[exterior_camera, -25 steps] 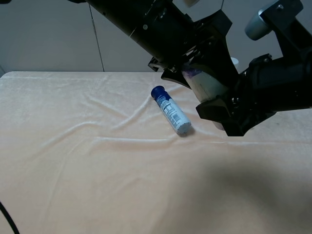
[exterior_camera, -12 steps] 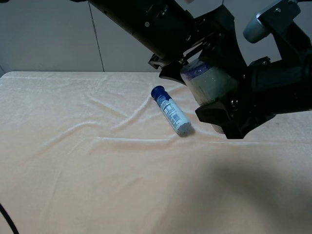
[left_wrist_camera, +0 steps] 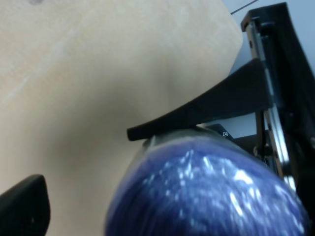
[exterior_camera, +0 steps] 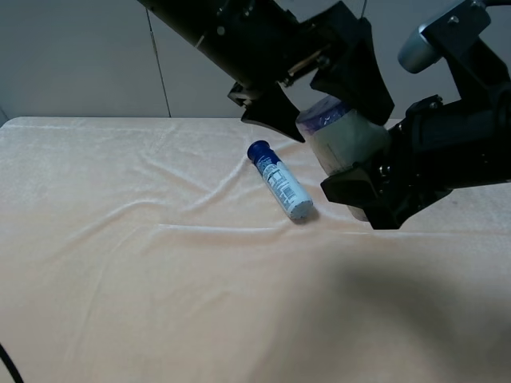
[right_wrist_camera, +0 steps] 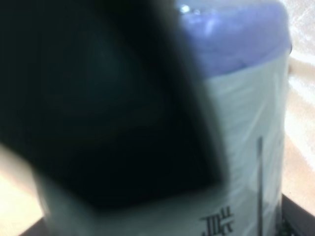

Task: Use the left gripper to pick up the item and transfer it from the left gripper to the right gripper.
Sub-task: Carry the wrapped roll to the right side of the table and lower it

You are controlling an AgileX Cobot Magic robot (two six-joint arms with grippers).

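The item (exterior_camera: 342,137), a fat cream-white cylinder with a purple end, hangs in the air above the table's right side. My right gripper (exterior_camera: 361,174) is shut on its lower part. My left gripper (exterior_camera: 337,112) is open. Its fingers stand spread to either side of the item's purple top, and the left finger shows a gap to the item. In the left wrist view the purple end (left_wrist_camera: 206,191) fills the foreground, with one left fingertip (left_wrist_camera: 22,206) standing apart from it. The right wrist view shows the item (right_wrist_camera: 246,98) close up behind a dark blurred finger.
A slim blue-capped bottle (exterior_camera: 279,181) lies on the wrinkled peach cloth (exterior_camera: 160,271) just left of and below the grippers. A pale wall (exterior_camera: 80,56) stands behind the table.
My left gripper's fingers have spread away from the item and the left arm has shifted slightly to the left. The right gripper keeps hold of the item in place.
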